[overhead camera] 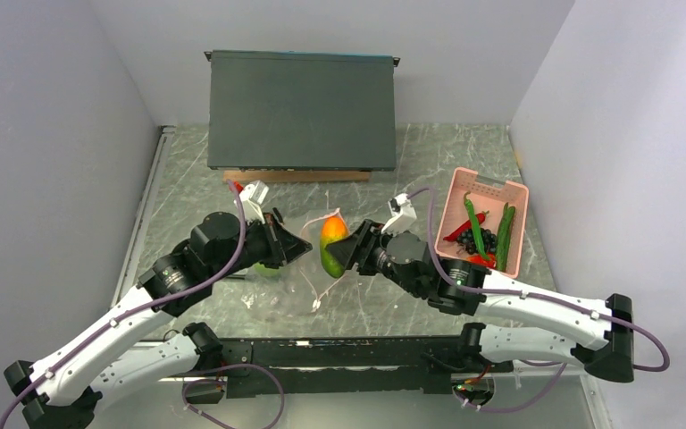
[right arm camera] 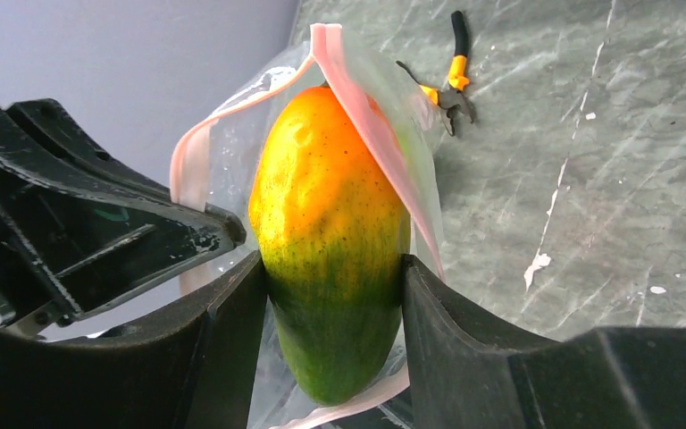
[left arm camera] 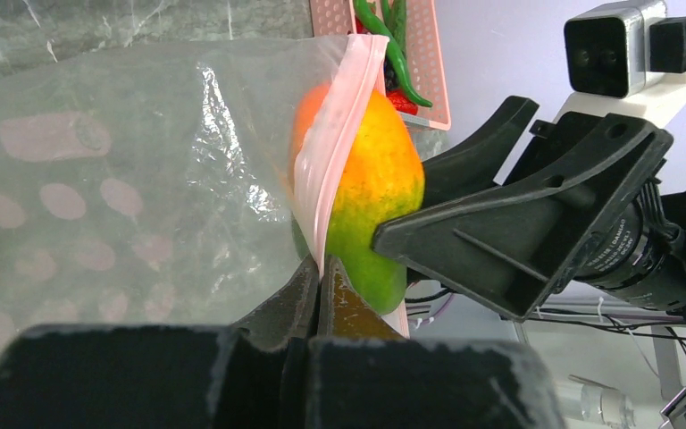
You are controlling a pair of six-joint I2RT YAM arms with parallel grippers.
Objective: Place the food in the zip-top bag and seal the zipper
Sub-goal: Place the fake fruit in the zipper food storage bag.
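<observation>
My right gripper (right arm camera: 332, 268) is shut on an orange-yellow fruit with a green end (right arm camera: 326, 197), held upright at the mouth of the zip-top bag (left arm camera: 125, 179). The fruit's orange top sits between the two sides of the pink zipper (right arm camera: 366, 116). My left gripper (left arm camera: 322, 264) is shut on the zipper strip (left arm camera: 344, 116), holding the bag's mouth up against the fruit (left arm camera: 380, 179). In the top view both grippers meet mid-table around the fruit (overhead camera: 332, 243), and the bag (overhead camera: 295, 281) trails to the left. A lime-green fruit (overhead camera: 268, 268) shows beside the left gripper, through the plastic.
A pink basket (overhead camera: 518, 214) at the right holds a green chili (overhead camera: 475, 214), a red chili (overhead camera: 460, 234), a cucumber (overhead camera: 505, 228) and dark berries. A dark box (overhead camera: 302, 109) stands at the back. Orange-handled pliers (right arm camera: 451, 85) lie on the marble table.
</observation>
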